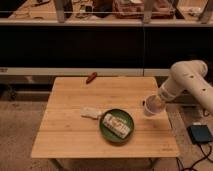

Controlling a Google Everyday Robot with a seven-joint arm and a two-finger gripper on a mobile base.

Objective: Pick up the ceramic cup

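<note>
- Gripper (pixel 151 104) was at right side of table (pixel 70 135), right at the ceramic cup (pixel 151 107); could not tell its state.
- Cup was near right table edge, just beside green plate (pixel 106 130) w/ white packet (pixel 116 125) on it. Cup was lifted off the wood.
- Step, I judge: grasp / start of lift.
- Next move needs firm hold, then straight up, w/o tilting cup or hitting plate.
</note>
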